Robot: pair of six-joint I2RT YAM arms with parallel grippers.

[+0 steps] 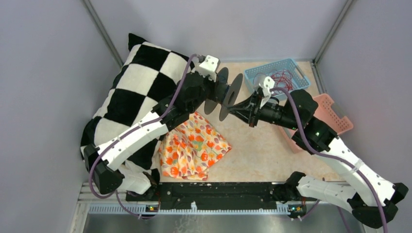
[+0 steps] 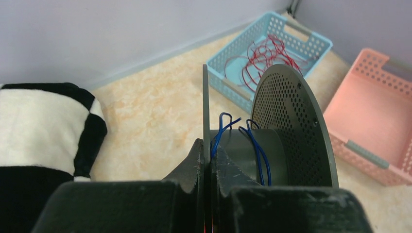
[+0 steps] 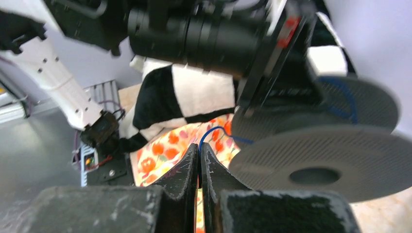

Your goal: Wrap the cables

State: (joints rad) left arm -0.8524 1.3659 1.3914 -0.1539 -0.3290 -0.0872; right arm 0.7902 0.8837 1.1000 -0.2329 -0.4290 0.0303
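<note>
A dark grey spool (image 1: 228, 94) with two perforated flanges is held above the table's middle. My left gripper (image 2: 207, 145) is shut on the edge of the spool's near flange (image 2: 206, 97). A very thin blue cable (image 2: 221, 127) loops loosely around the spool's hub. My right gripper (image 3: 198, 148) is shut on the free end of this blue cable (image 3: 214, 130), just beside the spool (image 3: 330, 155). In the top view the right gripper (image 1: 233, 108) sits at the spool's right flange and the left gripper (image 1: 214, 92) is on the spool's left.
A blue basket (image 1: 272, 64) at the back right holds tangled red wires (image 1: 282, 77). A pink basket (image 1: 337, 116) lies at the right. A checkered pillow (image 1: 136, 87) fills the left side. A floral cloth (image 1: 192, 145) lies in front of it.
</note>
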